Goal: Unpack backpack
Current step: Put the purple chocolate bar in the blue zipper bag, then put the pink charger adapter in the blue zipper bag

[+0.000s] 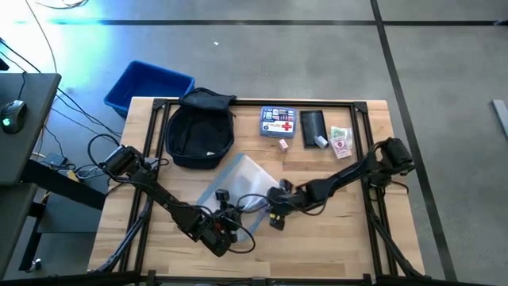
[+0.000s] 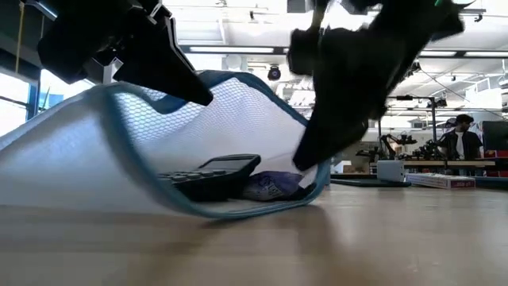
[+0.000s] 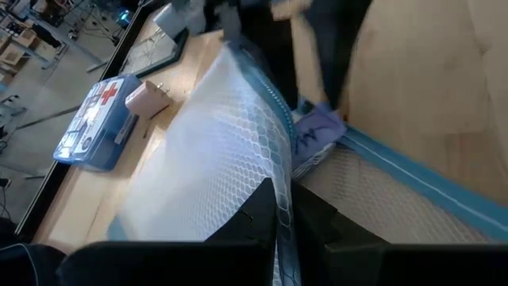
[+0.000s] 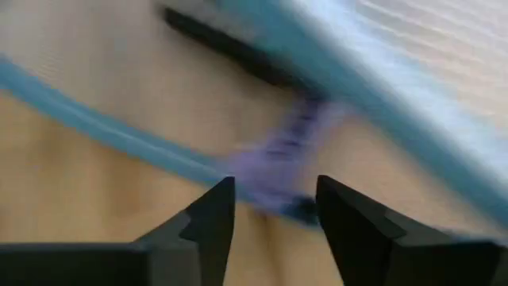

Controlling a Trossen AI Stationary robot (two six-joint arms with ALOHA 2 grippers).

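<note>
the backpack (image 1: pixel 200 133) lies at the bench's (image 1: pixel 333 238) far edge, several items already out. left jaws pinch the mesh pouch (image 2: pixel 95 159) open; right jaws (image 4: pixel 274 208), part-open and empty, approach the purple packet (image 4: pixel 290 151) inside.

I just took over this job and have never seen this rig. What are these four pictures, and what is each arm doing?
Two dark robot arms work at a wooden table. One picture looks straight down, one looks level across the tabletop, and one comes from each arm's wrist. The left gripper is shut on the edge of a white mesh pouch, holding its mouth up. The right gripper is open at that mouth, near a purple packet; a calculator lies inside too. Farther back lie the backpack, a first-aid kit, a black pouch and small items. A blue bin sits off the table corner.
</note>
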